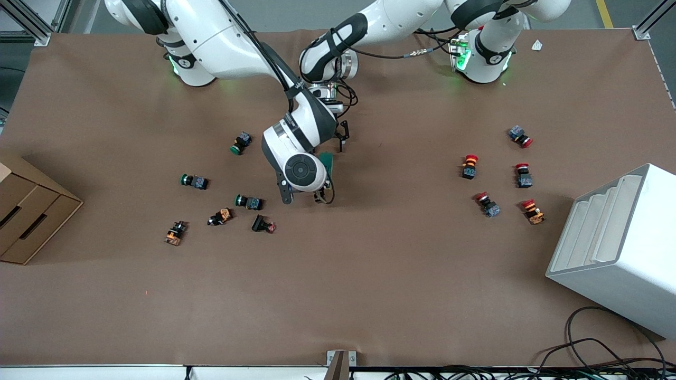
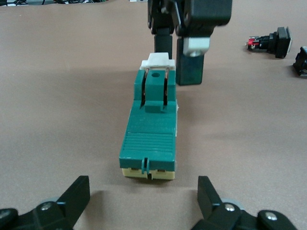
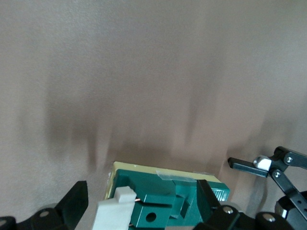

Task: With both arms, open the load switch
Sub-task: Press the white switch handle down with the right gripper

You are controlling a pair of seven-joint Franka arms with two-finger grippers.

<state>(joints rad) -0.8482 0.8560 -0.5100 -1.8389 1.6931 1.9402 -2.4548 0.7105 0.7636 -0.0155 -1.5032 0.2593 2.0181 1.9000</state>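
The load switch (image 2: 149, 129) is a dark-green block on a cream base and lies flat on the brown table near its middle (image 1: 328, 161). Its white lever (image 2: 159, 61) is at the end that points away from my left gripper. My left gripper (image 2: 144, 188) is low over the table at the switch's cream end, open, with its fingers (image 2: 76, 196) wide of the block and touching nothing. My right gripper (image 3: 142, 189) hangs open over the lever end, and the lever (image 3: 117, 211) lies between its fingers. The right arm's wrist (image 1: 301, 169) hides most of the switch in the front view.
Green-capped push buttons (image 1: 241, 142) (image 1: 194, 181) and other small buttons (image 1: 221, 216) lie toward the right arm's end. Red-capped push buttons (image 1: 470, 166) (image 1: 523, 174) lie toward the left arm's end, beside a white rack (image 1: 618, 248). A cardboard box (image 1: 31, 211) sits at the table's edge.
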